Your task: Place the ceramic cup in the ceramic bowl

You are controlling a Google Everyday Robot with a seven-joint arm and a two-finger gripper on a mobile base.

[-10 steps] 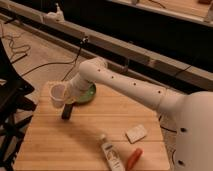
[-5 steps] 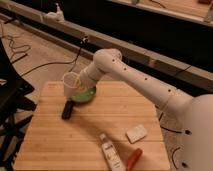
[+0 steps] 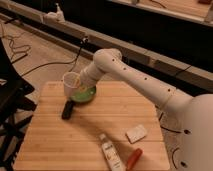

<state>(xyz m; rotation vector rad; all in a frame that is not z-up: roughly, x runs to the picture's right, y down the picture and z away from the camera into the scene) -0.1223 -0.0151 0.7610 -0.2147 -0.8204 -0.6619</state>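
Observation:
The white ceramic cup [image 3: 71,83] is held in the air at the end of my arm, just above the left edge of the ceramic bowl [image 3: 88,95]. The bowl is a shallow green dish with a short black handle [image 3: 67,109] pointing toward the front left, and it sits at the back of the wooden table [image 3: 55,140]. My gripper [image 3: 79,84] is shut on the cup's right side and is partly hidden behind it. The white arm comes in from the right and covers part of the bowl's far rim.
A white labelled tube [image 3: 111,153], a pale rectangular block [image 3: 136,133] and an orange-red object [image 3: 134,158] lie at the table's front right. A black chair frame [image 3: 10,100] stands at the left edge. Cables lie on the floor behind.
The arm has carried the cup up and to the right, from left of the dish to over its left rim. The items on the table have not moved.

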